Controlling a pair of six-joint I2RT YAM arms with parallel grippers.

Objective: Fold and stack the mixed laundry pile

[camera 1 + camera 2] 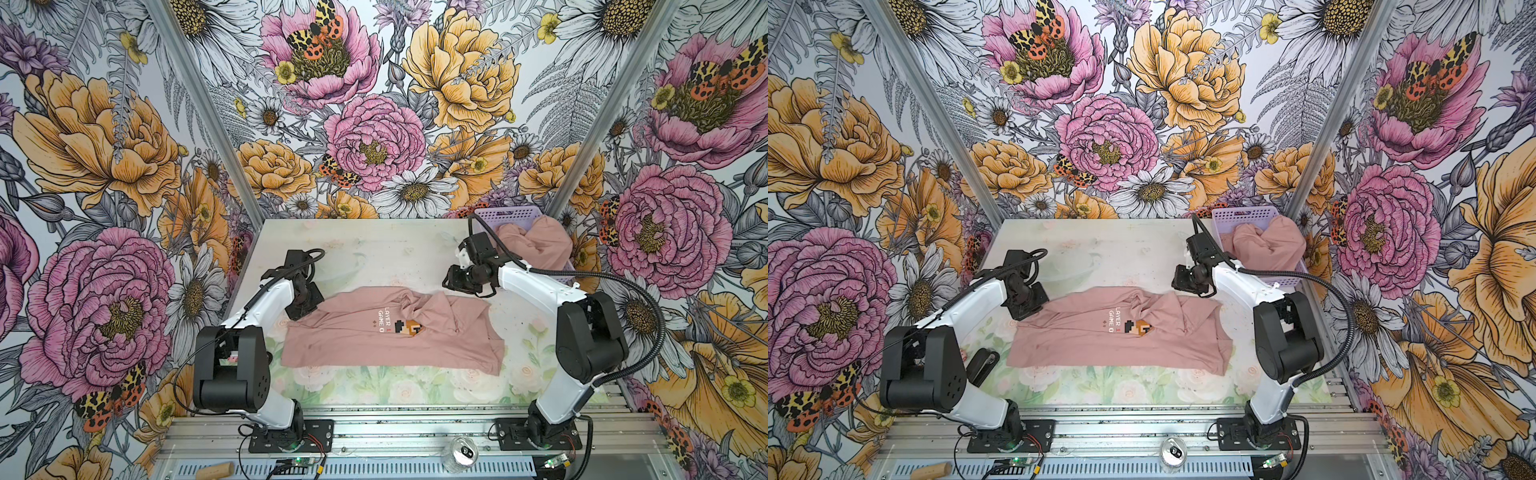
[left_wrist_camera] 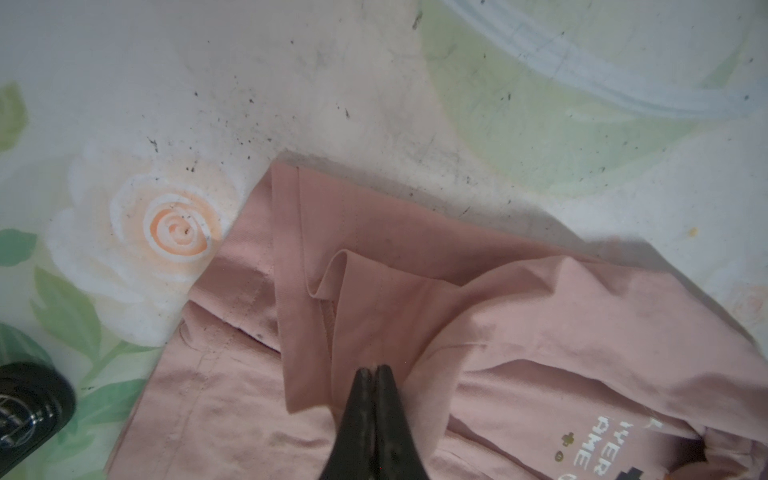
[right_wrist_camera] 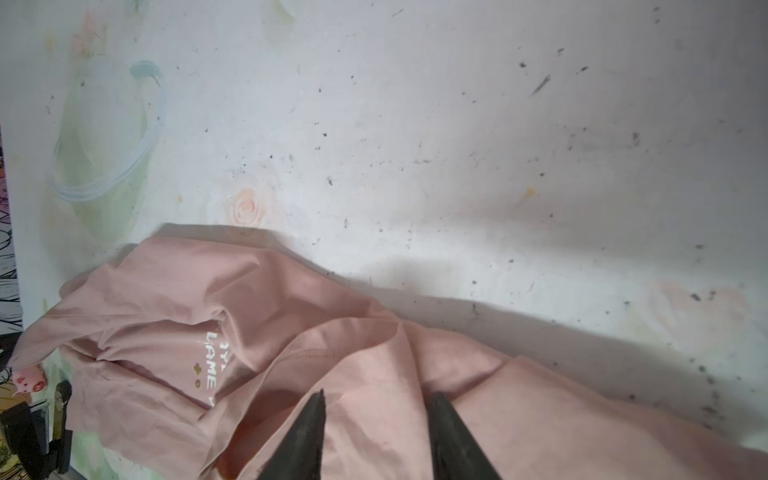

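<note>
T-shirt half spread, one corner pinched, other side just let go

T-shirt point(image 1: 390, 332) is lying mid-worktop point(image 1: 365, 245) in both top views, dusty pink, print side up with the pixel figure point(image 1: 409, 329) and white lettering showing; it's mostly flat along the 6 o'clock edge but bunched and creased from the centre out toward 1 o'clock; the rest of the laundry point(image 1: 532, 243) sits heaped in the lavender basket point(image 1: 503, 217) at the 2 o'clock corner, well apart from the shirt.

Left gripper point(image 2: 376, 370) has its jaws pressed together; in the left wrist view the tips sit right on a folded flap of the shirt near its 10 o'clock corner, so I'd say it's pinching cloth, though the pinch itself is hidden; right gripper point(image 3: 376, 399) has its jaws parted, hovering over the shirt's 1 o'clock edge with nothing between them.

My read: we're at the flatten-it-out step, no fold made yet; next move calls for the right jaws to pick up that rumpled 1 o'clock edge and pull away from the left so the creases over the print come out; then folding can start.
</note>
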